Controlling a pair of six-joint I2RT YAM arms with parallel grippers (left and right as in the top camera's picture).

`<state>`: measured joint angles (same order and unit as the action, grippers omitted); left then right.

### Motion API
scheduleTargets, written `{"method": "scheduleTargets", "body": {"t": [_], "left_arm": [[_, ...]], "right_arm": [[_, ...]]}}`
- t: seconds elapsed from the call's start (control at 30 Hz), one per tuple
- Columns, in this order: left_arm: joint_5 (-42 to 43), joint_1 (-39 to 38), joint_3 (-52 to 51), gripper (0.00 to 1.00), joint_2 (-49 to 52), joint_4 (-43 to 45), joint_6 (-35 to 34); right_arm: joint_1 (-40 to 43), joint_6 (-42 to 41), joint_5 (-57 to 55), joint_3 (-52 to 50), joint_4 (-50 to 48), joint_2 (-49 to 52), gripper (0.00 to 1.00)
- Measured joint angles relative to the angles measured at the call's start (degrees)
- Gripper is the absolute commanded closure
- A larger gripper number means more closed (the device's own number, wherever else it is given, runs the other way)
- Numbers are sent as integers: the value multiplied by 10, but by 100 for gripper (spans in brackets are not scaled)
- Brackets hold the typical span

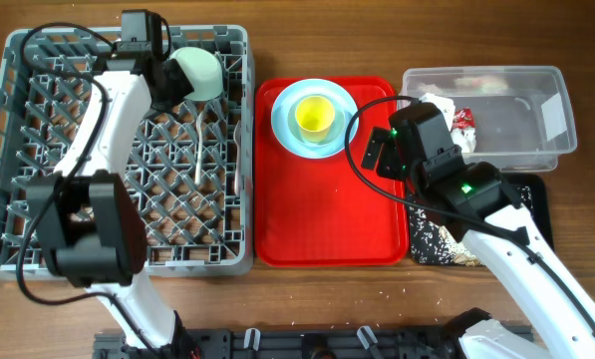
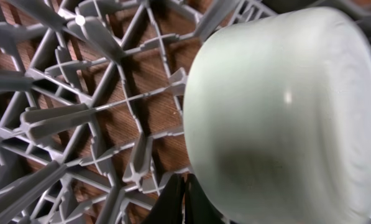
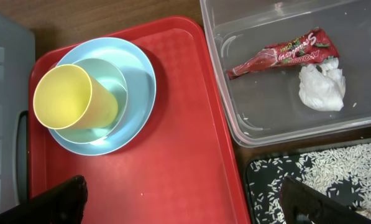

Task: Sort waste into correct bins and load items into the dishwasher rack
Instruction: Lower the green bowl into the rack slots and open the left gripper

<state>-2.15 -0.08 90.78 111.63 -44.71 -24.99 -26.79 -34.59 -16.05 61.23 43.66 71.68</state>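
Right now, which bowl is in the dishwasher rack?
The bowl in the far right corner of the rack. The other bowl sits on the blue plate on the red tray, holding the yellow cup.

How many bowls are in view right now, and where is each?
2. One bowl is near the back of the dishwasher rack. The other bowl sits on the blue plate on the red tray, with the yellow cup in it. None seems hidden.

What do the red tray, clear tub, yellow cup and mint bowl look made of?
Red tray: plastic, matte, fine moulded texture. Clear tub: transparent plastic, see-through walls. Yellow cup: likely plastic, smooth satin. Mint bowl: smooth with small highlight; plastic or melamine, unsure.
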Motion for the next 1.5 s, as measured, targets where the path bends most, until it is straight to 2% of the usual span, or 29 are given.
{"method": "scheduleTargets", "body": {"t": [0.1,0.13,0.2,0.37,0.4,0.47,0.5,0.53,0.6,0.63,0.7,0.77,0.83,0.87,0.97,1.0,1.03,1.13,1.27,1.5], "left_arm": [[29,-4,0,96,-56,8,1],[39,-4,0,93,-66,9,2],[54,-4,0,70,-71,8,4],[97,-4,0,66,-71,72,20],[102,-5,0,50,-70,75,24],[102,-11,0,34,-64,80,33],[101,-14,0,34,-50,88,38],[101,-16,0,38,-35,94,40],[82,-12,0,60,-10,97,45],[77,-9,0,67,-8,98,45],[62,-5,0,73,-8,87,49],[59,-5,3,69,-10,72,49],[60,-10,3,44,-21,29,46],[60,-13,3,39,-24,-1,37],[104,-9,2,31,-24,-28,15],[130,-3,2,23,-24,-26,14],[166,12,2,10,-24,-19,10],[249,73,2,9,-24,-14,6],[289,102,-17,11,-23,18,6],[353,102,-118,17,-19,189,-32]], "right_arm": [[0,0,0,0,0,0,0],[0,0,0,0,0,0,0],[0,0,0,0,0,0,0],[0,0,0,0,0,0,0],[0,0,0,0,0,0,0],[0,0,0,0,0,0,0],[0,0,0,0,0,0,0],[0,0,0,0,0,0,0],[0,0,0,0,0,0,0],[0,0,0,0,0,0,0],[0,0,0,0,0,0,0],[0,0,0,0,0,0,0],[0,0,0,0,0,0,0],[0,0,0,0,-1,0,0],[0,0,0,0,0,0,0],[0,0,0,0,0,0,0],[0,0,0,0,0,0,0],[0,0,0,0,0,0,0],[0,0,0,0,0,0,0],[0,0,0,0,0,0,0]]}}
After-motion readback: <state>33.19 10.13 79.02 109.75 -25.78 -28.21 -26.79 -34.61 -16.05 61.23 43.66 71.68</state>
